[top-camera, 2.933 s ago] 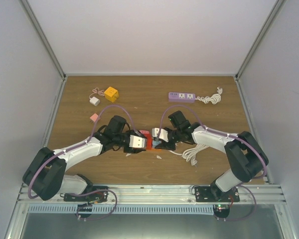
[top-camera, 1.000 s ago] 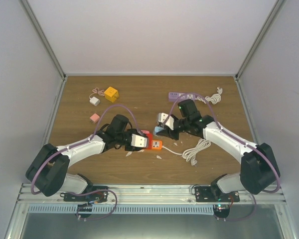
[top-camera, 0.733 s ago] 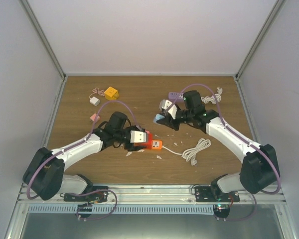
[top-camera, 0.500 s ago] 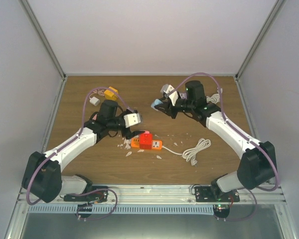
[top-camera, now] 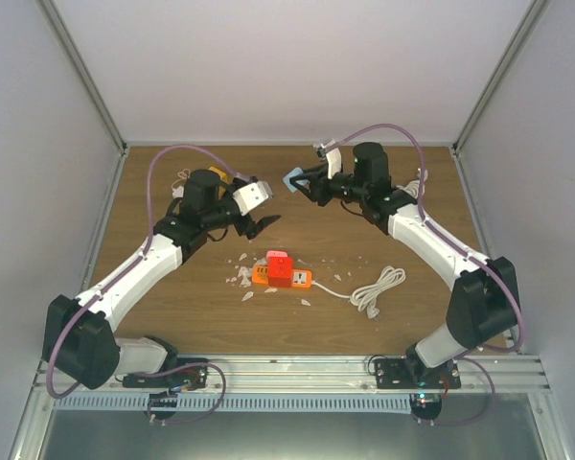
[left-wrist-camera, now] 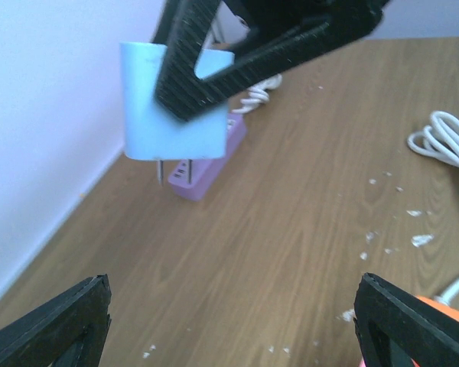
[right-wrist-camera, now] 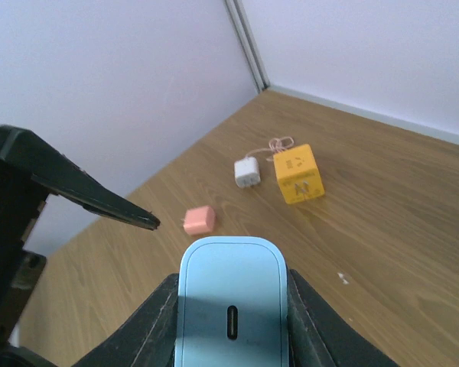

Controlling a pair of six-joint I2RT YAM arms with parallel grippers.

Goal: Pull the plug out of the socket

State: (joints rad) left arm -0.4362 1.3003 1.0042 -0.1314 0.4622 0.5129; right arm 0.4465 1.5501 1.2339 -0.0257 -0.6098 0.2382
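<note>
The light blue plug hangs in the air above the far middle of the table, free of the socket, its two prongs bare. My right gripper is shut on it, black fingers on both sides of the plug. The orange socket strip lies flat on the table in the middle, with a red plug still standing in it. My left gripper hovers left of the blue plug, open and empty, away from the socket.
A purple power strip lies at the back right, mostly hidden behind my right arm in the top view. A white coiled cable runs from the orange strip. A yellow cube, white adaptor and pink adaptor sit far left. White crumbs surround the socket.
My right gripper carried the blue plug up and back, away from the socket. My left gripper opened, let go of the orange strip and moved up and back.
</note>
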